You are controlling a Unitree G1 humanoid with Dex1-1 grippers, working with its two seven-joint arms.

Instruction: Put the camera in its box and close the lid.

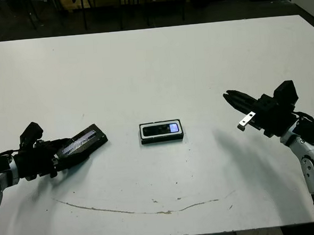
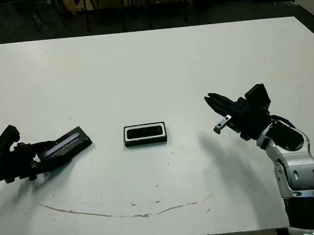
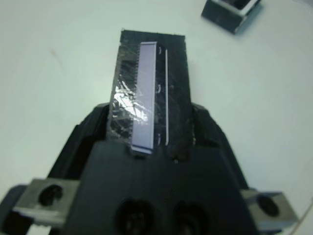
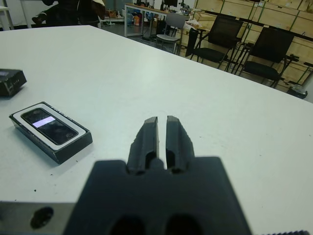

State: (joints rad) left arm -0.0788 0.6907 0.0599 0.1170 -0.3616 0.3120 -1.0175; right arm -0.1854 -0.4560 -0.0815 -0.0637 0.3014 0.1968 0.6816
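The camera, a slim black bar with a bluish-white patch, lies inside the box at the table's centre. White lining shows around it. The lid, flat and black with a silvery-grey strip, lies tilted to the box's left, one end clamped in my left gripper. The left wrist view shows the lid between the fingers, with a corner of the box beyond. Well to the right of the box, my right gripper hovers above the table, shut and empty. Its fingertips point past the far side of the box.
A thin brownish curved mark runs across the white table near its front edge. Black chairs and wooden crates stand beyond the far edge. Bare table surface lies between the box and each gripper.
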